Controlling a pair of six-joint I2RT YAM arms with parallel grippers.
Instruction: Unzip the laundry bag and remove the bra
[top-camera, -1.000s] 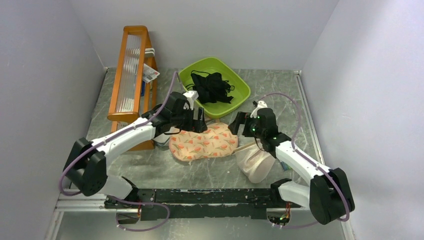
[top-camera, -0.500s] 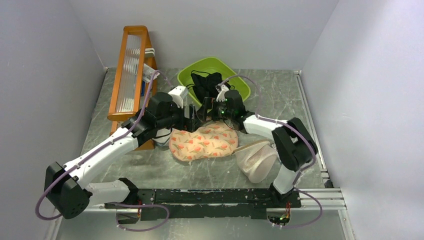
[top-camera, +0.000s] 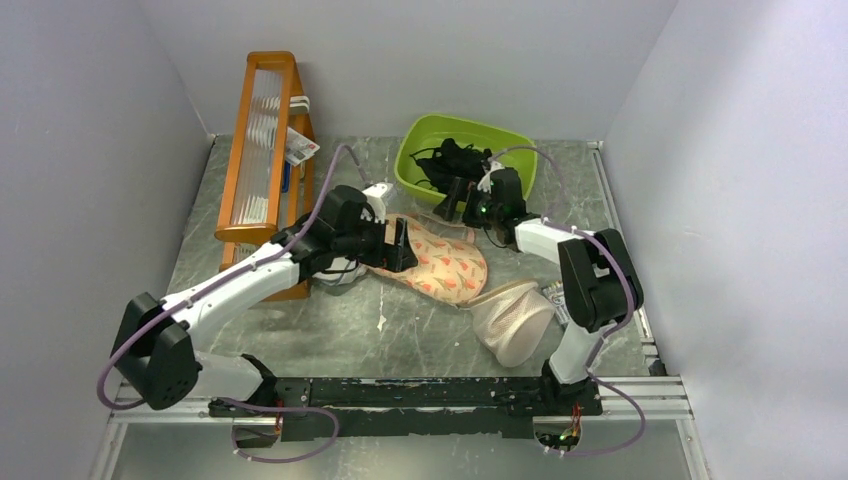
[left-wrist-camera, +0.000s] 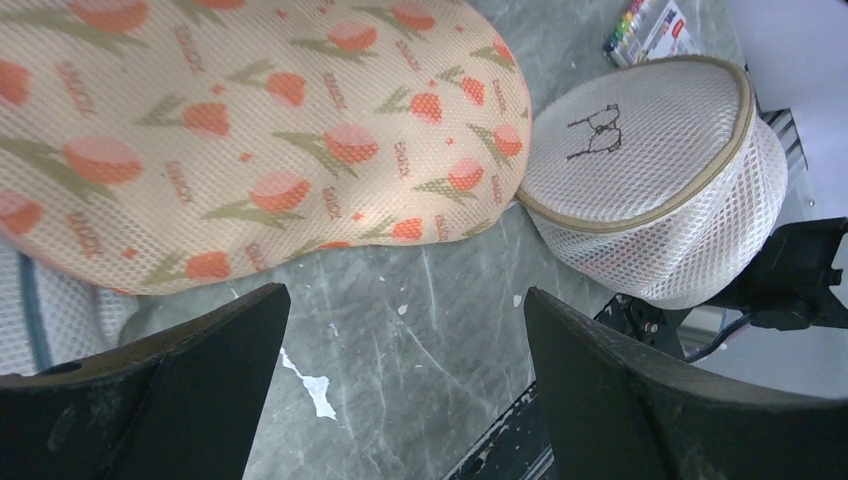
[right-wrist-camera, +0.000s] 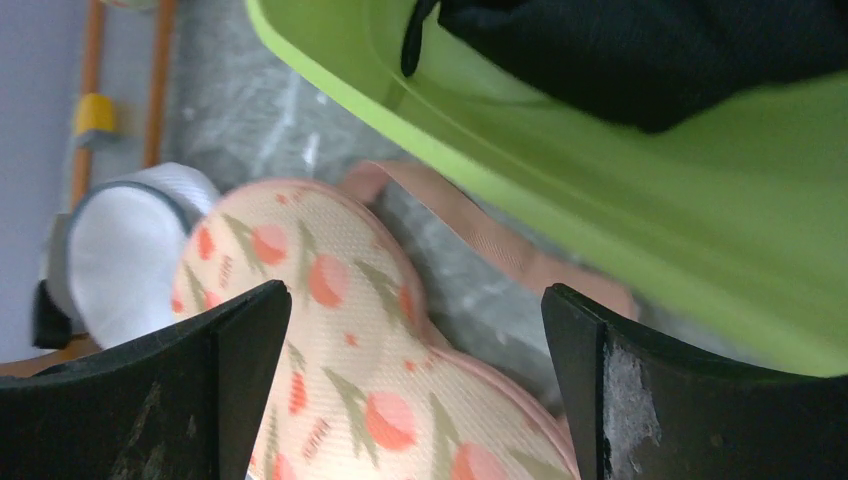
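Note:
The laundry bag (top-camera: 441, 266), cream with an orange tulip print and pink edging, lies flat mid-table. It fills the upper left of the left wrist view (left-wrist-camera: 250, 130) and the lower middle of the right wrist view (right-wrist-camera: 330, 340). My left gripper (top-camera: 400, 246) is open well above the bag's left part; in its own view (left-wrist-camera: 405, 380) only bare table lies between the jaws. My right gripper (top-camera: 450, 206) is open over the bag's far edge, beside the basin; in its own view (right-wrist-camera: 415, 370) the bag's pink rim lies between the jaws. The bra is hidden.
A green basin (top-camera: 505, 136) holding black strappy garments (top-camera: 450, 160) stands at the back. A plain beige mesh pouch (top-camera: 512, 318) lies at the front right. A round grey-white mesh disc (right-wrist-camera: 130, 240) sits left of the bag. An orange rack (top-camera: 262, 150) stands at the far left.
The basin has slid right and back. The bag has shifted right and turned. My right gripper has moved right with the basin; my left arm has drawn in slightly.

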